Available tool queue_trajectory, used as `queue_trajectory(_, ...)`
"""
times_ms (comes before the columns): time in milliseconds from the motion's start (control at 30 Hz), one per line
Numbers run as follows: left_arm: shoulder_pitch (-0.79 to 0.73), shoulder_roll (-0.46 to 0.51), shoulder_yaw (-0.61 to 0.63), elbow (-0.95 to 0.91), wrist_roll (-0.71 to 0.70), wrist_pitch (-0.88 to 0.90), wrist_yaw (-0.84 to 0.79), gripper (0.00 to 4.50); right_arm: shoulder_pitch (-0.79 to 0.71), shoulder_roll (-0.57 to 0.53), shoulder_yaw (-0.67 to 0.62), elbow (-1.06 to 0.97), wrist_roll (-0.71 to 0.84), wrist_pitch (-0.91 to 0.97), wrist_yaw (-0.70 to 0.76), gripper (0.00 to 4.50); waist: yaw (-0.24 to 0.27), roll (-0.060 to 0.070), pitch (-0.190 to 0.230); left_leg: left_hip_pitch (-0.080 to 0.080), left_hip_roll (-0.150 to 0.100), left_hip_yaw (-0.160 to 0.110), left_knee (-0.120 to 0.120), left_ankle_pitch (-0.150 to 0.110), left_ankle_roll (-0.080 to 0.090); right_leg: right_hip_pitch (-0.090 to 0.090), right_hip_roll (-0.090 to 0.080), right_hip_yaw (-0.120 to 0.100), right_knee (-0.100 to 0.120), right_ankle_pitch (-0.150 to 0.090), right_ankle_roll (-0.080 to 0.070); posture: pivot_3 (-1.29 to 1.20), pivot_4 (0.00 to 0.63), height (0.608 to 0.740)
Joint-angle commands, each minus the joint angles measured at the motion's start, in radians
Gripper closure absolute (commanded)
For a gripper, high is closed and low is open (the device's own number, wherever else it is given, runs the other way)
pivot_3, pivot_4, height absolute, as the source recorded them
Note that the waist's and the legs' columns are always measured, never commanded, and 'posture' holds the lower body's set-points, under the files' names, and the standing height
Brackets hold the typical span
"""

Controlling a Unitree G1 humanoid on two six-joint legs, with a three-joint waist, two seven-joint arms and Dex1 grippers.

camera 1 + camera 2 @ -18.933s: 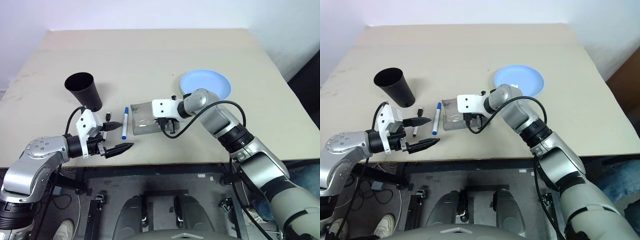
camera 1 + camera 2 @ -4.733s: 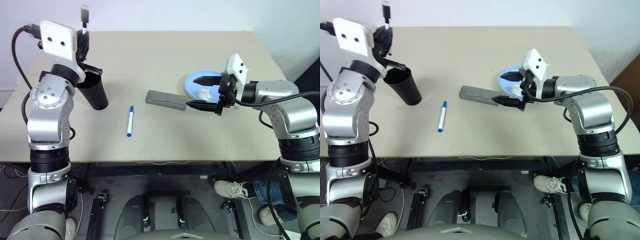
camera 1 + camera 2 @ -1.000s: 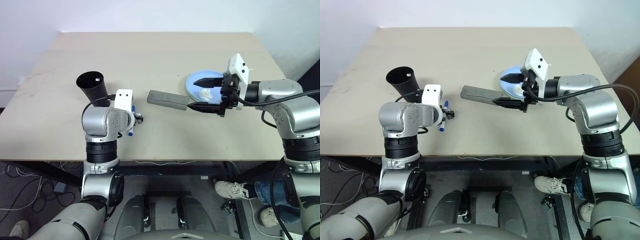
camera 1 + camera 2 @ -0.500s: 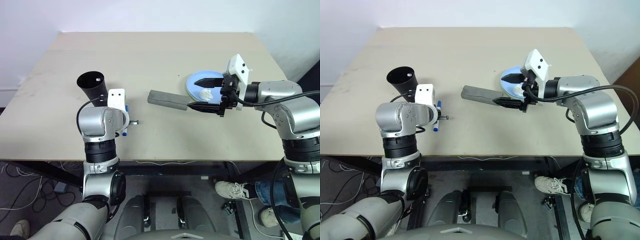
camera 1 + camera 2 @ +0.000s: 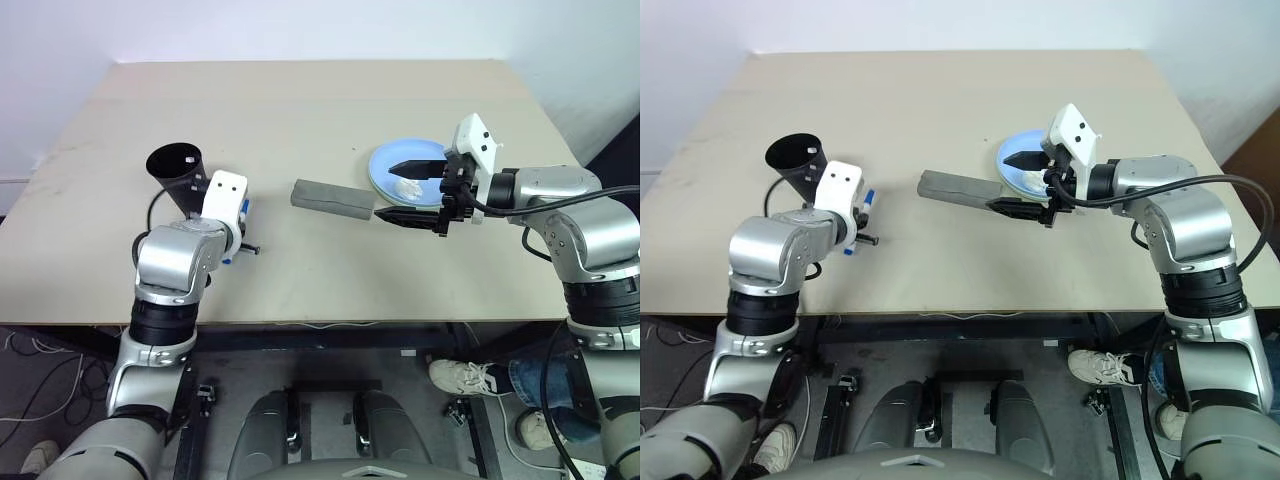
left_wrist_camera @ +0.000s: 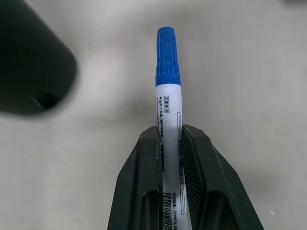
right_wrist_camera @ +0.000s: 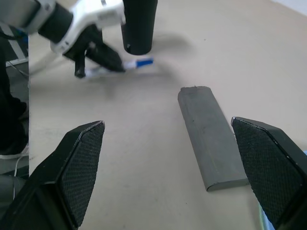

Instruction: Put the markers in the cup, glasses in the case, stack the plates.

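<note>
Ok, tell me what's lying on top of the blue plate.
A small white crumpled lump lies on the blue plate. The right gripper, open, covers the plate's near part, so what lies there, or beneath the plate, is hidden.

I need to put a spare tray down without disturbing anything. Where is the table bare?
The far half of the table beyond the cup, case and blue plate is bare. The near edge between the arms is free too. It is crowded around cup and left tool.
</note>
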Motion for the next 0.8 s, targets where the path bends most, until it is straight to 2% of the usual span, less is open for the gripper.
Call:
queue_trajectory(33,0.008,0.034,-0.051,-0.093,0.006,-0.153,-0.056,4.22,-0.017,-0.001,-0.021,-0.032,0.01,-0.023,0.005,0.0,0.002,0.0,0.0,0.0,0.0,0.0,0.0,0.0,0.0,0.0,0.0,0.0,0.0,-0.001,-0.001,0.0,0.15,0.74)
queue_trajectory(233,0.012,0.037,-0.041,-0.122,0.046,-0.468,-0.081,4.22,-0.03,0.002,-0.01,-0.022,0.0,-0.038,0.012,0.0,0.001,0.0,0.0,-0.009,0.0,0.001,0.0,0.001,0.003,-0.007,0.0,-0.001,-0.001,-0.001,-0.001,0.0,0.15,0.74)
queue_trajectory(400,0.008,0.018,0.015,-0.074,0.126,-0.853,-0.013,4.22,-0.03,-0.001,-0.007,-0.019,-0.005,-0.046,0.016,0.0,0.002,0.0,0.0,-0.01,0.0,0.0,0.003,0.002,0.004,-0.006,0.001,-0.002,-0.001,-0.001,-0.001,0.0,0.15,0.74)
queue_trajectory(600,0.025,0.029,0.08,0.051,0.179,-1.111,0.024,4.22,-0.03,0.001,-0.006,-0.016,-0.01,-0.057,0.019,0.0,0.003,0.0,0.0,-0.01,0.001,0.0,0.008,0.002,0.006,-0.005,0.003,-0.003,0.002,0.001,0.002,0.0,0.15,0.74)
queue_trajectory(800,0.012,0.042,0.156,0.251,0.214,-1.411,0.091,4.22,-0.033,0.009,-0.001,-0.005,-0.021,-0.073,0.021,0.0,0.002,0.0,0.0,-0.011,0.001,0.001,0.017,0.001,0.012,-0.002,0.004,-0.004,0.002,0.004,0.008,0.0,0.15,0.74)
